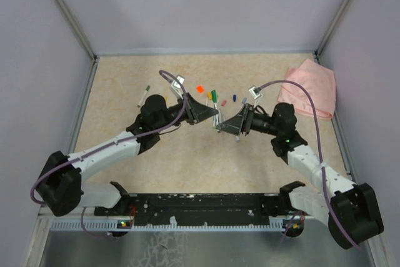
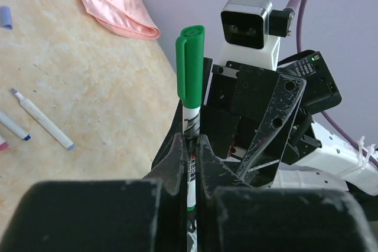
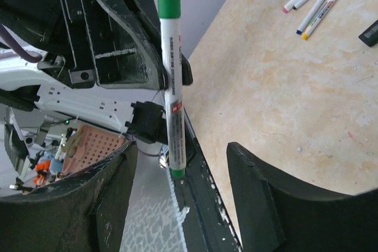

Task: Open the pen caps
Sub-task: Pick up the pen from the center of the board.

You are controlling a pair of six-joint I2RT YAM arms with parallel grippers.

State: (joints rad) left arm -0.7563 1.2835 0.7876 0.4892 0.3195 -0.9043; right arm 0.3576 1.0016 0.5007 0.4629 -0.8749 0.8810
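Left claw [image 2: 190, 147] is pinching the barrel [image 2: 190, 120], right claw [image 3: 182, 153] gaping wide. We are judging the 12 o'clock green cap [image 2: 190, 63] stiff, slick; grasp mid-cap.

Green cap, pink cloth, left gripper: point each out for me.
green cap [image 2: 190, 66], left wrist view, middle of the cap's side.
pink cloth [image 1: 309, 89], top external view, centre of the folded cloth.
left gripper [image 2: 190, 146], left wrist view, midway between its two fingertips.

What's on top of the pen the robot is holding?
A green cap sits on the white pen, which the left tool pinches. The pen's tip is hidden inside the cap.
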